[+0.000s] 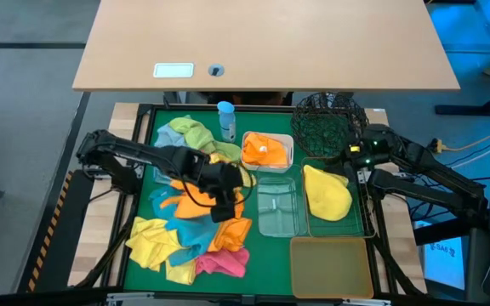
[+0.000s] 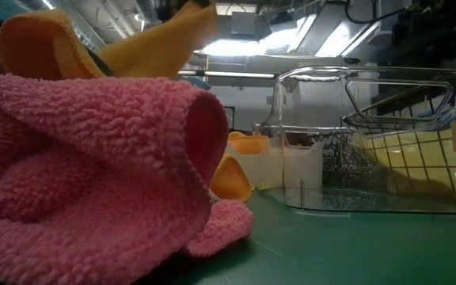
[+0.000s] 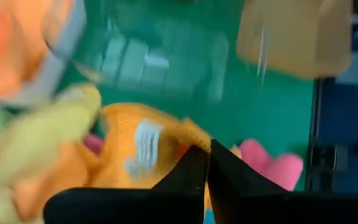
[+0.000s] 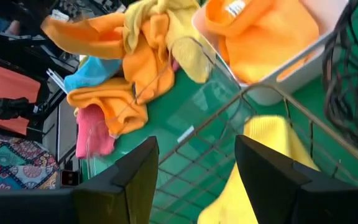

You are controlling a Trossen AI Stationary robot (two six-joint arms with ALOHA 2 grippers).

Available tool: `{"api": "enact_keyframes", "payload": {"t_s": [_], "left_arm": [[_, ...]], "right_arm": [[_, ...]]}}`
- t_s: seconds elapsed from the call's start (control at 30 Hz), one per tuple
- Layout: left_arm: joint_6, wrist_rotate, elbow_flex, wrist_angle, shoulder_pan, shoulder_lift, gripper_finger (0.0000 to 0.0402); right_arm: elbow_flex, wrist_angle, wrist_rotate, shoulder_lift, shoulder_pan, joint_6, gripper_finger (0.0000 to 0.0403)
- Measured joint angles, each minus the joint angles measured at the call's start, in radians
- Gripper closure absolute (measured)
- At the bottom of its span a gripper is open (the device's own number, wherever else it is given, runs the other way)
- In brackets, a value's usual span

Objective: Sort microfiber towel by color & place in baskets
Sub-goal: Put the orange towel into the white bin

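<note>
high view | left claw (image 1: 225,206) clamped on orange towel (image 1: 196,201) | right claw (image 1: 353,161) wide, over wire basket (image 1: 366,223)

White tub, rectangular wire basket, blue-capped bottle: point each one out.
white tub (image 1: 288,142), high view, its right rim.
rectangular wire basket (image 1: 365,204), high view, its right wire edge.
blue-capped bottle (image 1: 226,109), high view, its cap.

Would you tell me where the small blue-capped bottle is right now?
In the high view, the blue-capped bottle stands near the mat's far edge, between the light green towel on its left and the white tub holding an orange towel.
</note>
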Motion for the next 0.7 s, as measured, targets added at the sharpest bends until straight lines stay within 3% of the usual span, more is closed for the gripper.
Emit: {"api": "enact_keyframes", "payload": {"t_s": [0.33, 0.7], "left_arm": [[0.219, -0.021, 0.171, 0.173, 0.089, 0.000, 0.0401], [0.452, -0.019, 0.198, 0.507, 0.195, 0.000, 0.0401]], "right_arm": [[0.000, -0.002, 0.018, 0.000, 0.000, -0.006, 0.0192], [0.000, -0.002, 0.018, 0.000, 0.000, -0.007, 0.0192]]}}
